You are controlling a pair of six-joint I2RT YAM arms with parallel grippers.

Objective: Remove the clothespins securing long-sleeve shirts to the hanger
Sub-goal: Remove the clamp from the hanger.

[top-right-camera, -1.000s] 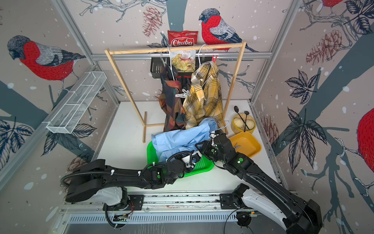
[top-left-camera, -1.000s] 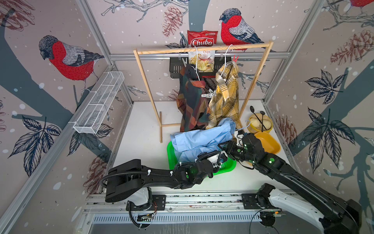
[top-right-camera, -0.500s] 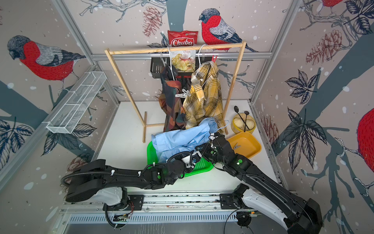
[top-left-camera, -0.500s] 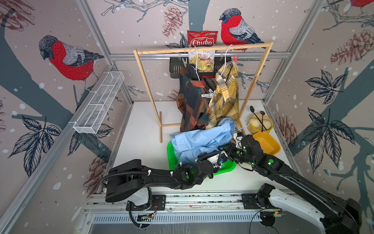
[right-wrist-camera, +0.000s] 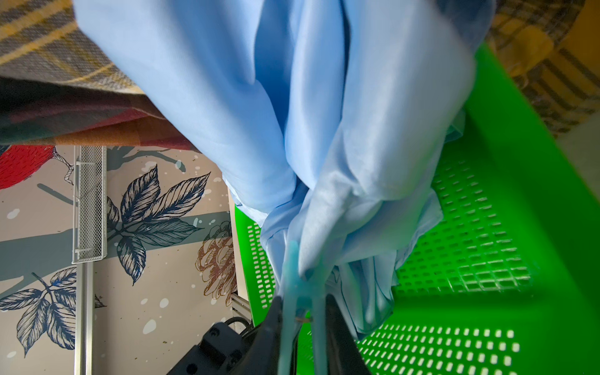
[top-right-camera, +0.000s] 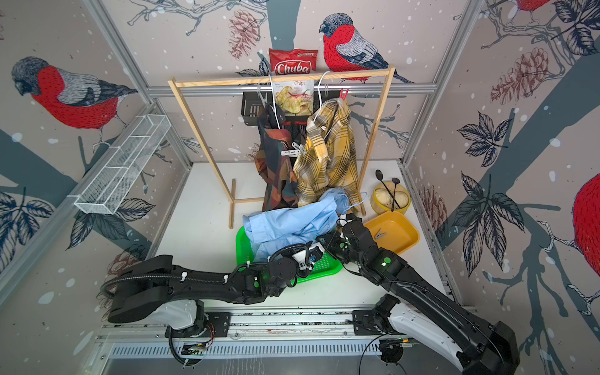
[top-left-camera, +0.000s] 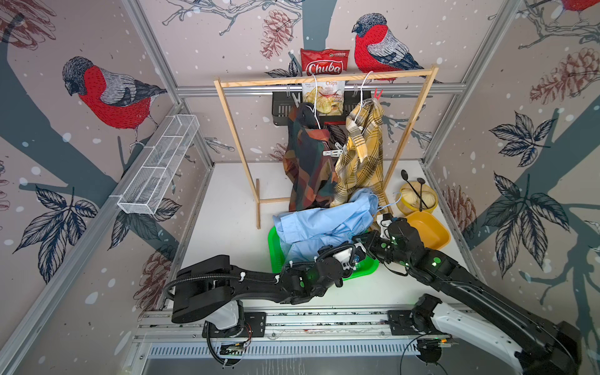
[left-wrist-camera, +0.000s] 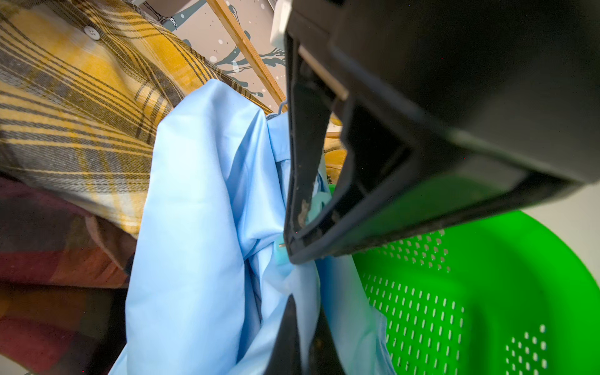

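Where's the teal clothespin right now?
In the right wrist view, the teal clothespin sits between the right tool's fingers, clipped to the light blue shirt over the green basket.

My left arm [top-left-camera: 259,279] lies low and stretched across the front. Its elbow is folded back over the base, and my left gripper [top-left-camera: 351,257] points toward the right side with its jaws pressed together. My right arm [top-left-camera: 454,276] slants in from the right front corner in one long diagonal and bends at the wrist, with my right gripper [top-left-camera: 359,239] just beside the left one, almost tip to tip. In the right wrist view its two fingers [right-wrist-camera: 274,319] squeeze the legs of a pale teal clothespin [right-wrist-camera: 293,276] from both sides.
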